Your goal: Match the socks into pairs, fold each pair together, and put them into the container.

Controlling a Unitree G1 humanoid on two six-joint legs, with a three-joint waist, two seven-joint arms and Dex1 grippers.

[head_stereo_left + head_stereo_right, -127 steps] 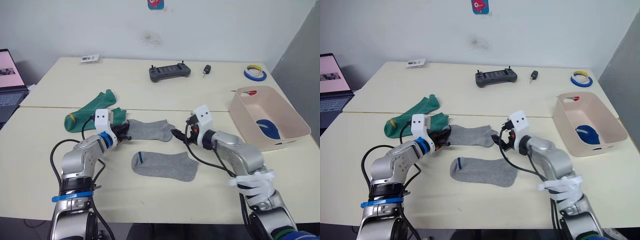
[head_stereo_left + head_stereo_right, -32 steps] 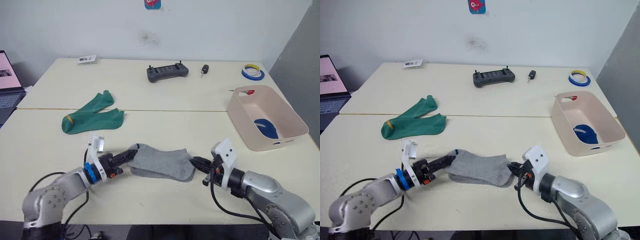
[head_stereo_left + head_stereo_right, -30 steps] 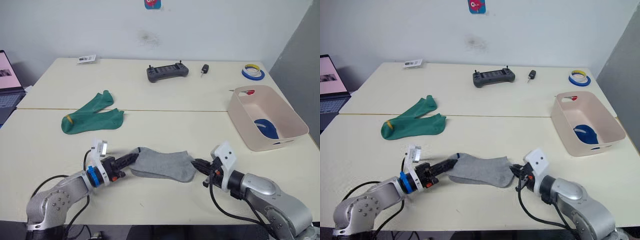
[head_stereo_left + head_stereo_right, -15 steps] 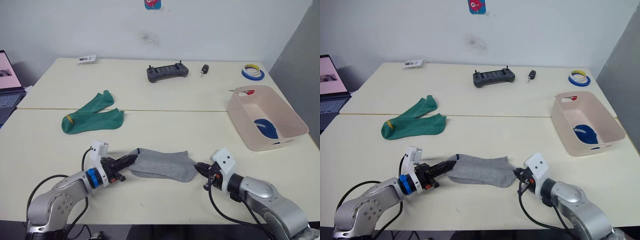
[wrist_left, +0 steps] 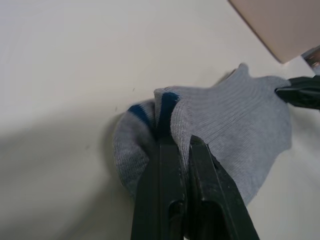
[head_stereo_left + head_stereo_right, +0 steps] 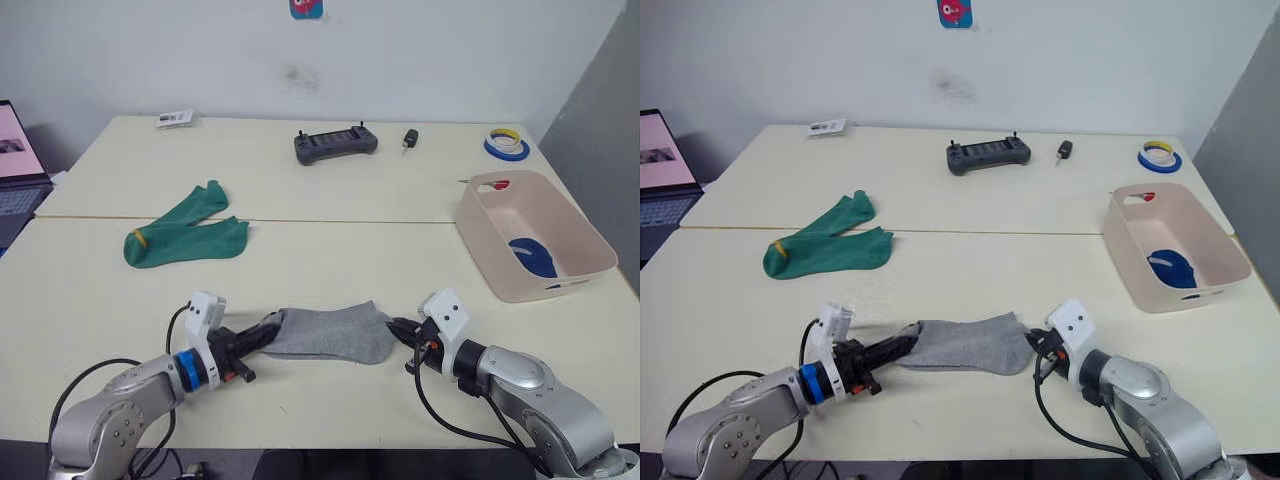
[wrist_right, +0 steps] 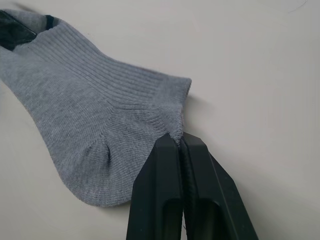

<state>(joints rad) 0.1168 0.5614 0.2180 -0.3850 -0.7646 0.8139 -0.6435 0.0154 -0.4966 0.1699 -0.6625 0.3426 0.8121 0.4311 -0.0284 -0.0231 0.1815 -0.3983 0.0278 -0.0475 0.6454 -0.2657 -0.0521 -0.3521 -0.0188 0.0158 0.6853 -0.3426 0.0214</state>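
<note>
The grey socks (image 6: 335, 333) lie one on top of the other, flat on the table near its front edge. My left gripper (image 6: 274, 323) is shut on the toe end, where the blue stripe (image 5: 144, 113) shows beside its fingers. At the opposite end my right gripper (image 7: 179, 139) is shut on the sock's edge. A green pair (image 6: 188, 235) lies apart at the left. The pale pink container (image 6: 497, 268) stands at the right with dark blue socks (image 6: 530, 256) inside.
A black controller (image 6: 336, 143), a small dark object (image 6: 409, 138) and a tape roll (image 6: 508, 146) sit along the table's far side. A card (image 6: 176, 118) lies at the far left, and a laptop (image 6: 15, 170) stands off the left edge.
The left gripper has stayed shut on the grey socks, and the right one has closed on them. The socks now lie flatter and more stretched between them, and the right arm has sunk a little lower.
</note>
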